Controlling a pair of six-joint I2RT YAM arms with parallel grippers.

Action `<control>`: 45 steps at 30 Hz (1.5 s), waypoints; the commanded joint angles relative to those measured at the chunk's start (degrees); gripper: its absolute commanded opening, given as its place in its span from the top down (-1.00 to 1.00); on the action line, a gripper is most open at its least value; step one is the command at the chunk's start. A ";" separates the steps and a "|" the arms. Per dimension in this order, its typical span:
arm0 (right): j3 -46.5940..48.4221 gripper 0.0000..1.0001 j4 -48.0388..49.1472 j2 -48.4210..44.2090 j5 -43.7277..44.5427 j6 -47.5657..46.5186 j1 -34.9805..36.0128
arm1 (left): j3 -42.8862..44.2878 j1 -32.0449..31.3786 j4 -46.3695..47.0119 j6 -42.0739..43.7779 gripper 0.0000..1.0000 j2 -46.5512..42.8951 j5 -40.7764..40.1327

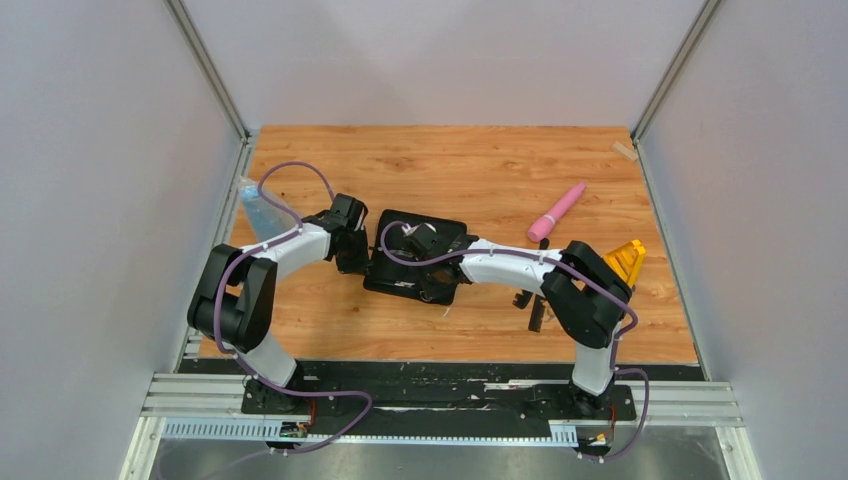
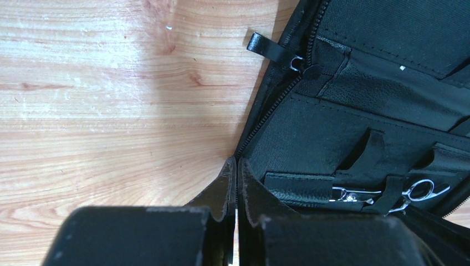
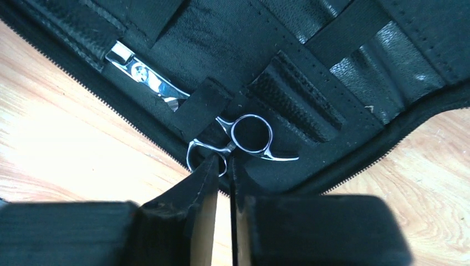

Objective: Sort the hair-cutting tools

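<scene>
An open black case lies mid-table. One pair of silver scissors sits tucked under an elastic strap inside it, and shows in the left wrist view as scissors at the lower right. My right gripper hangs over the case's near edge. Its jaws are almost together, with the rim of the scissors' outer ring handle between the tips. My left gripper is shut on the case's zipper edge at the case's left side. Slim black combs poke out from under the right arm.
A pink tapered tool lies at the back right. A translucent blue bottle stands near the left wall. A yellow object sits by the right arm's elbow. Grey walls close in both sides.
</scene>
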 commanded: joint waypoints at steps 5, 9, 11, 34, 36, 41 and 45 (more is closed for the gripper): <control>1.82 0.95 3.55 1.91 -0.72 -0.94 0.18 | -1.60 -0.89 -6.31 1.70 1.00 1.87 0.97; 3.76 0.99 4.14 2.96 -1.38 -1.44 0.79 | -1.66 -0.89 -6.10 1.78 1.00 1.77 1.42; 4.71 0.99 4.64 3.31 -1.17 -1.49 0.94 | -1.74 -0.85 -6.09 1.88 1.00 1.60 1.48; 2.67 0.13 -6.75 -15.40 3.72 0.72 -2.73 | -4.19 -0.89 -7.62 1.25 0.95 -3.19 2.96; 0.83 0.05 -8.51 -18.31 4.26 1.86 -5.59 | -4.55 -0.88 -7.74 1.01 0.88 -4.00 2.90; -5.46 -0.06 -14.11 -25.78 6.09 5.85 -16.57 | -4.75 -0.85 -8.85 0.60 0.47 -7.32 2.13; -10.72 -0.15 -16.49 -31.48 6.85 9.15 -26.69 | -3.46 -0.89 -11.51 1.24 -0.13 -11.21 -0.11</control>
